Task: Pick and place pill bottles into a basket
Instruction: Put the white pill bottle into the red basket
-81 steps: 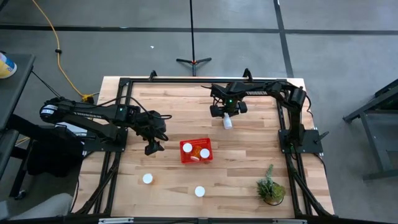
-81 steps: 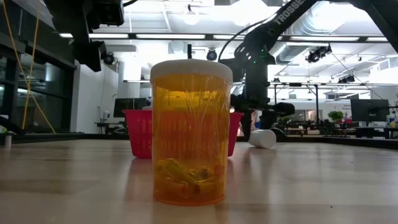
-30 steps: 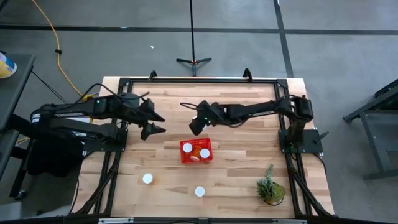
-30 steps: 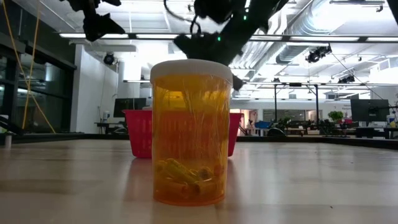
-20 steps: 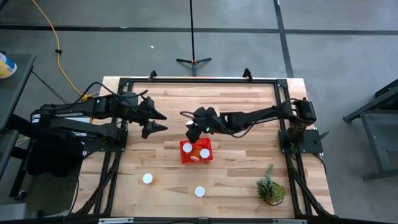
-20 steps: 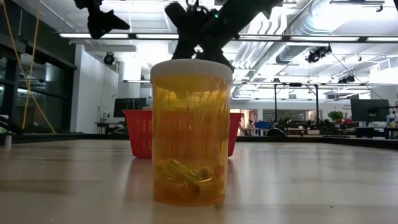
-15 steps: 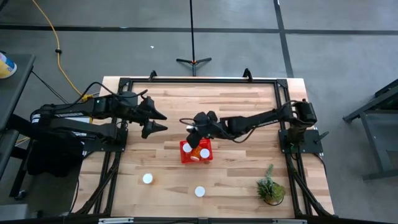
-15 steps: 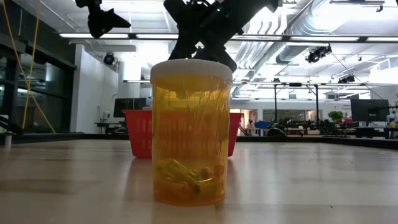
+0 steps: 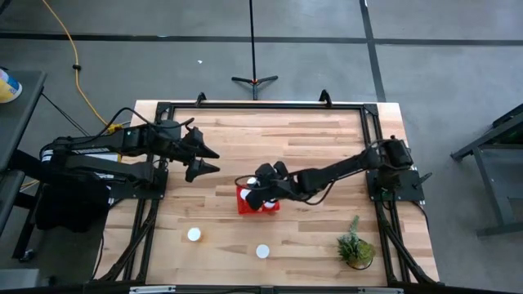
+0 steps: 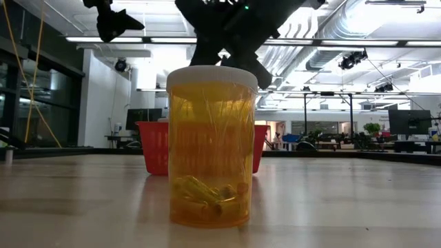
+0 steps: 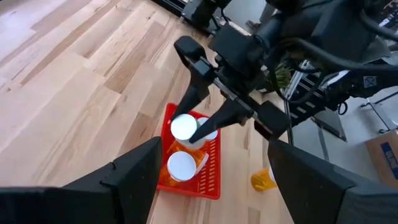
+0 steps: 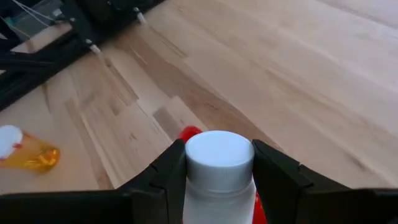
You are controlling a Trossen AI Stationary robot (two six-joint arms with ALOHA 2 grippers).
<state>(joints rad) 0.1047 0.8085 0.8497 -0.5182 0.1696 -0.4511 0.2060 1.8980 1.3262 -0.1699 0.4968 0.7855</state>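
Holding a pill bottle (image 12: 219,171) tight by its cap end, the right claw (image 9: 260,194) hangs just above the red basket (image 9: 243,199). I judge it should lower straight, then release over the free space beside the bottles below it. The left claw (image 9: 202,158) waits wide open, well apart.

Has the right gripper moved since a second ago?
Yes. In the high view, the right gripper, shut on a white-capped pill bottle, has travelled from beyond the small red plastic mesh basket to directly over it.

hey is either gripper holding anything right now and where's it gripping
The right gripper holds a pill bottle by its sides just below the cap; the left gripper holds nothing.
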